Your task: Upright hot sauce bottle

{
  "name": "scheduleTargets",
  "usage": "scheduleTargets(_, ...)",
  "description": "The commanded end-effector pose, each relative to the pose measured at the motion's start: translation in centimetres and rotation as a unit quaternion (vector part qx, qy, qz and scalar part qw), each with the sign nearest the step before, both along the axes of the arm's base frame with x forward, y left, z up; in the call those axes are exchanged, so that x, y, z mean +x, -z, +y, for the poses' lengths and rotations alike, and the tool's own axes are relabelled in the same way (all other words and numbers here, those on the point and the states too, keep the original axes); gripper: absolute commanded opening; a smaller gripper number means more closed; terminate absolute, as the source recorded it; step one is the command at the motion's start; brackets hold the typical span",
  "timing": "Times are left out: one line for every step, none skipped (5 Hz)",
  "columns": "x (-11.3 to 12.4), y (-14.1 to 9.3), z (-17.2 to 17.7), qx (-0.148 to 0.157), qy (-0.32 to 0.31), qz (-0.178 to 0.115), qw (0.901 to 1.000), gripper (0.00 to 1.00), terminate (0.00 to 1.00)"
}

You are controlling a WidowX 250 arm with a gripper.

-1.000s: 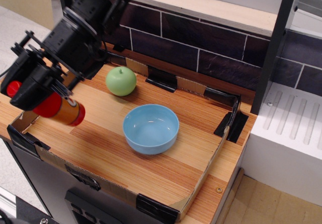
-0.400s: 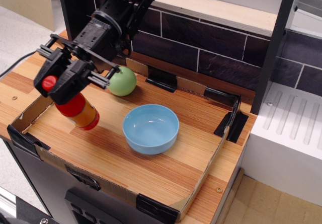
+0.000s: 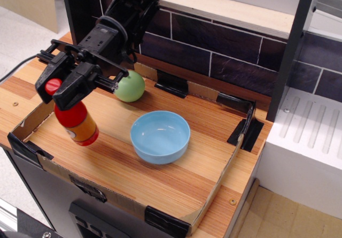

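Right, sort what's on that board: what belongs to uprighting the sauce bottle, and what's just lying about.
Part of the job:
- hot sauce bottle, cap up, slightly tilted, near the board's left edge
- gripper, closed around the bottle's neck

Just lying about:
- green apple, behind the gripper
- blue bowl, empty, mid-board
- cardboard tray edging

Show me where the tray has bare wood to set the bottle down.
Bare wood runs along the front, between the blue bowl and the tray's front edge, and right of the bowl. The hot sauce bottle in the gripper is at the open left patch. Tighter between bowl and green apple.
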State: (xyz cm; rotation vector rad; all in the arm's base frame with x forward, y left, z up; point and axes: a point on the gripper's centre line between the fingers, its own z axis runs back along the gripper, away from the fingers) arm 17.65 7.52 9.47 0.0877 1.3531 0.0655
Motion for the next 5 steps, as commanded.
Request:
scheduleTargets(0.1, 0.9, 1.0, -0.007, -0.011, -0.005, 0.9999, 0.0, 0.0)
scheduleTargets(-0.6, 1.6, 0.9, -0.007, -0.004, -0.004, 1.0, 0.0, 0.0)
scheduleTargets(-1.0, 2.1, 0.9, -0.008, 0.0, -0.007, 0.9999, 0.0, 0.0)
scheduleTargets(-1.0, 1.6, 0.8, -0.01, 0.004, -0.014, 0.9998, 1.0, 0.0)
scheduleTargets(-0.3, 0.6, 0.5, -0.023, 0.007, -0.036, 0.999, 1.0, 1.0)
